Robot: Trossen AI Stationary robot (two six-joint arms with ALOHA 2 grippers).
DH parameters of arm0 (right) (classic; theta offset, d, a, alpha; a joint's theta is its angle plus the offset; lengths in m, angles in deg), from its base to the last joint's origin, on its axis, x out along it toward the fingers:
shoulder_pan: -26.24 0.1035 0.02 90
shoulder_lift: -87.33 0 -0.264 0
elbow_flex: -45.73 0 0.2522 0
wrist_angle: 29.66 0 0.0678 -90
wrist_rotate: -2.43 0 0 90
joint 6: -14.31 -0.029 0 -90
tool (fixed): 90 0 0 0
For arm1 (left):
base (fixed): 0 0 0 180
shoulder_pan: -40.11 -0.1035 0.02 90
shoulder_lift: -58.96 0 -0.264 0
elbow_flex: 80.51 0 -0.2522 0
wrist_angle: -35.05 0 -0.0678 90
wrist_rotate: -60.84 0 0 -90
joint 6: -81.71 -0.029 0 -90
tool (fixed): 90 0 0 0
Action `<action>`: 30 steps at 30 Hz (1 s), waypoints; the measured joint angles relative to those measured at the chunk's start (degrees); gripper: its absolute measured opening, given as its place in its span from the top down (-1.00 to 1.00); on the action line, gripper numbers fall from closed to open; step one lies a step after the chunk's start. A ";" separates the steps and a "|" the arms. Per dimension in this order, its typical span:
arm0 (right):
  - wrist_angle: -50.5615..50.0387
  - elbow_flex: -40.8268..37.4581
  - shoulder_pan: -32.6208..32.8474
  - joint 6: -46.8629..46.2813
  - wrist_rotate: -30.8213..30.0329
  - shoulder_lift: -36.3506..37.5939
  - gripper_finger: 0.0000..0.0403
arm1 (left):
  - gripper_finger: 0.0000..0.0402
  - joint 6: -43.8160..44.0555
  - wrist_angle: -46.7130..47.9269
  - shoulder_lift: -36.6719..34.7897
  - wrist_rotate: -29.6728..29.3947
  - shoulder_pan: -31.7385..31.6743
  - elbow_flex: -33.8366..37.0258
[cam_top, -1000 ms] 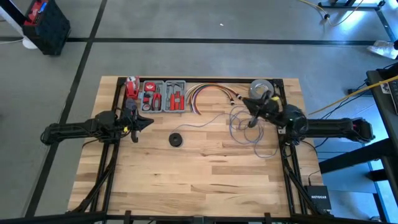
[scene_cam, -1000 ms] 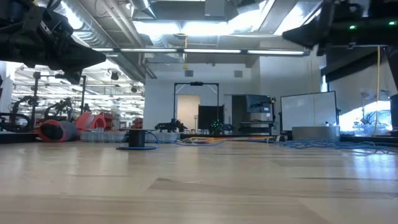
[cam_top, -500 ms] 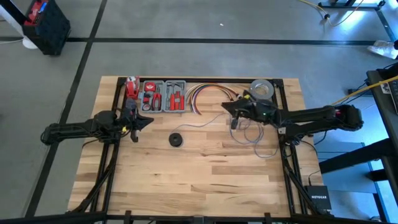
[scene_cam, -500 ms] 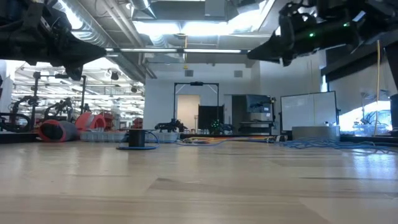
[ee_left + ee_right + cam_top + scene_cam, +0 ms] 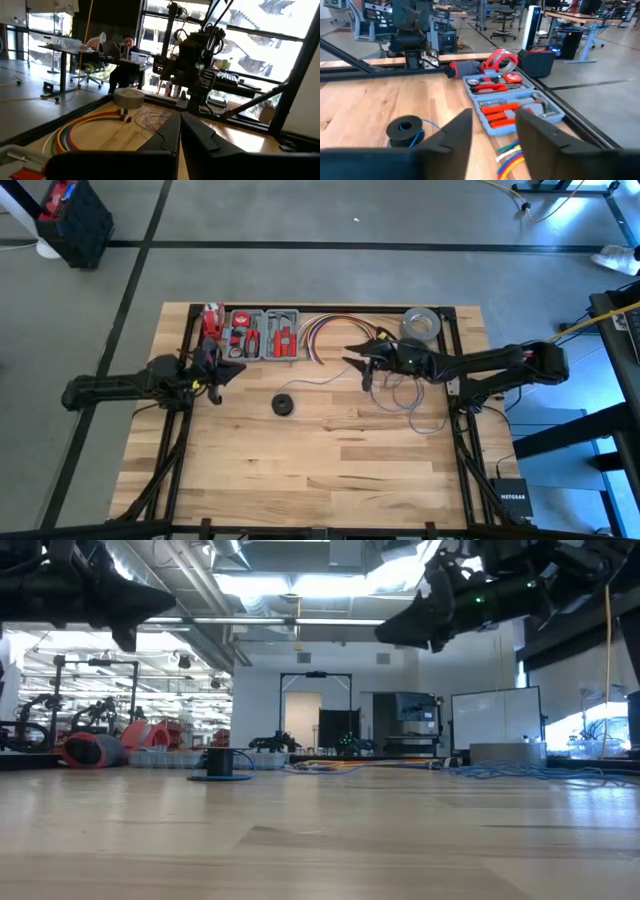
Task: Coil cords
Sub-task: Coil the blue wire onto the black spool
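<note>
The right gripper (image 5: 358,366) is extended over the middle of the table (image 5: 330,470), raised off the surface, just in front of the curved bundle of red, yellow and white cables (image 5: 330,330). In the right wrist view its two dark fingers (image 5: 455,132) stand apart with a clear gap and nothing between them. The left gripper (image 5: 232,372) waits above the left part of the table with its fingers pressed together, as the left wrist view shows, and nothing held.

The thin grey-blue wire (image 5: 400,398) lies in loose, uncoiled loops on the table under and beside the right arm, with one strand running toward the small round black disc (image 5: 283,404). The disc sits alone on the wood near the table's middle, between the two grippers; blue wire shows at its base in the right wrist view (image 5: 405,127).

Along the far edge stand, from the left: a red item (image 5: 210,318), a grey tool tray (image 5: 262,335), the coloured cable bundle, and a grey tape roll (image 5: 421,323). The tape roll is just beside the right arm and next to the wire loops. The tray holds red-handled tools in moulded compartments; in the right wrist view pliers-like handles (image 5: 492,88) are visible in one compartment, and the others cannot be identified.
</note>
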 joint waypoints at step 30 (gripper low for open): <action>-3.13 5.87 11.13 1.84 5.93 -9.21 -0.10 | 0.99 -7.89 27.26 55.36 -12.44 22.50 -32.85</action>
